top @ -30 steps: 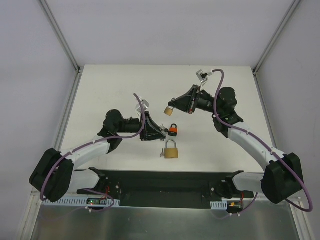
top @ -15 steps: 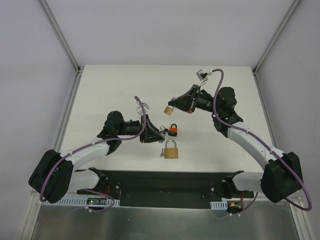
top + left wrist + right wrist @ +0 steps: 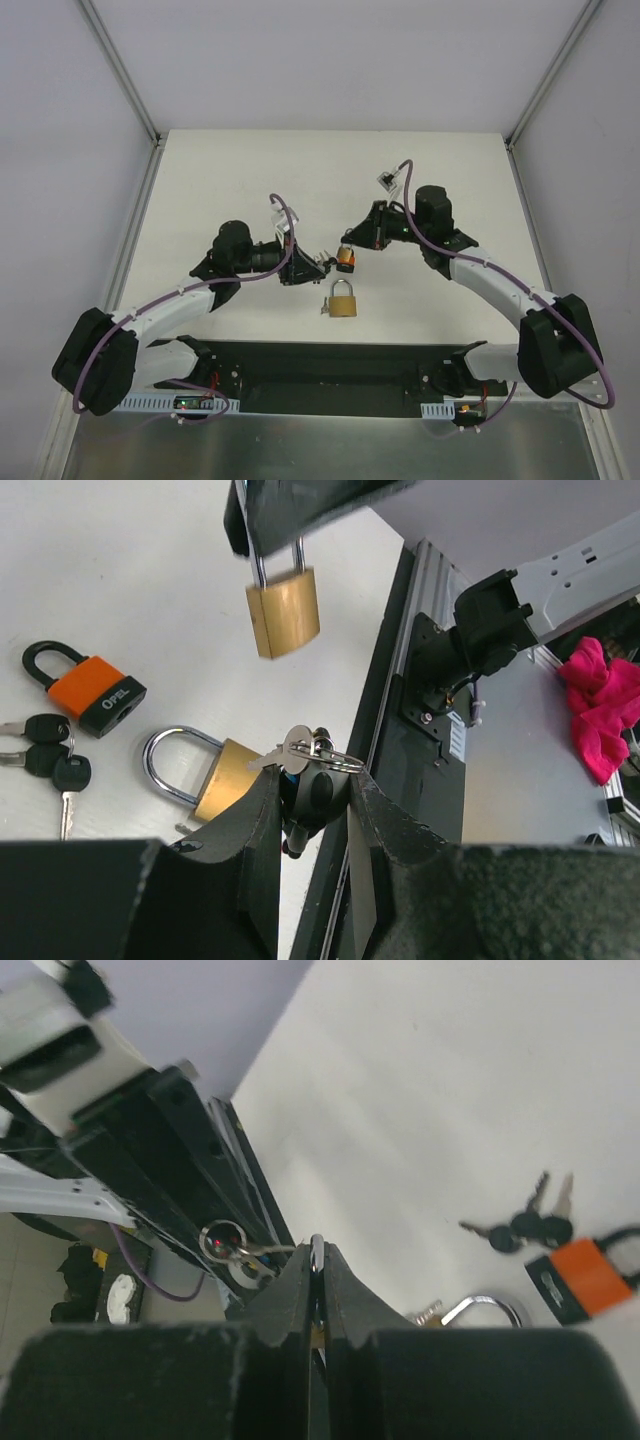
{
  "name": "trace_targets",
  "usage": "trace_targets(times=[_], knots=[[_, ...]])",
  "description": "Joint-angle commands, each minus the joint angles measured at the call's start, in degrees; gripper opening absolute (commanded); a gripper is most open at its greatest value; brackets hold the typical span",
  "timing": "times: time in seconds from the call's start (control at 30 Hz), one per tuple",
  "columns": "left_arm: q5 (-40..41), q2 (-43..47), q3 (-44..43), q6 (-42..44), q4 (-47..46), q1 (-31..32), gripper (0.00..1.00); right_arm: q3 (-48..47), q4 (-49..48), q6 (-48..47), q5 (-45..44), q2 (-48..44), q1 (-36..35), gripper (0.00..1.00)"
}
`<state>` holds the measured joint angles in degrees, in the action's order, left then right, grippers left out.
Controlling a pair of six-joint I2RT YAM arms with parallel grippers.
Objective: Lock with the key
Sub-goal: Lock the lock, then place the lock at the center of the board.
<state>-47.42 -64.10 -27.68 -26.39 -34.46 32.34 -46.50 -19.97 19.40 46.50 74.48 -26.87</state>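
My right gripper (image 3: 349, 240) (image 3: 316, 1252) is shut on the steel shackle of a small brass padlock (image 3: 284, 610), which hangs body-down in the air. Just below and in front of it, my left gripper (image 3: 320, 265) (image 3: 312, 780) is shut on a bunch of silver keys (image 3: 305, 755) on a ring, one silver blade pointing left. The key tip and the hanging padlock are apart. In the right wrist view the key ring (image 3: 228, 1245) shows just left of the shut fingers.
On the table lie an orange-and-black padlock (image 3: 95, 692) (image 3: 346, 263), a second key bunch (image 3: 50, 758) (image 3: 525, 1226) and a larger brass padlock (image 3: 342, 301) (image 3: 222, 780). The black base rail (image 3: 330, 365) runs along the near edge. A pink cloth (image 3: 600, 712) lies beyond it.
My right arm has come down and toward the near side with the small padlock, closing on the left gripper. The left gripper has come down a little with the keys.
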Motion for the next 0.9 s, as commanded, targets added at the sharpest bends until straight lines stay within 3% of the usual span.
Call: trace_targets(times=[0.0, 0.4, 0.67, 0.87], knots=[[0.2, -2.9, -4.5, 2.9, 3.0, 1.5, 0.00, 2.1, 14.7, -9.0, -3.1, 0.0, 0.3, 0.00], [4.5, -17.0, -15.0, 5.9, 10.8, 9.4, 0.00, 7.1, 33.2, -16.8, -9.0, 4.4, 3.6, 0.00], [5.4, -23.1, -19.2, 4.8, 11.0, 11.9, 0.00, 6.7, 33.8, -17.7, -9.3, 11.6, 4.5, 0.01], [5.4, -24.3, -20.5, 4.6, 11.0, 12.9, 0.00, 6.6, 34.5, -17.7, -11.2, 14.4, 5.6, 0.09]])
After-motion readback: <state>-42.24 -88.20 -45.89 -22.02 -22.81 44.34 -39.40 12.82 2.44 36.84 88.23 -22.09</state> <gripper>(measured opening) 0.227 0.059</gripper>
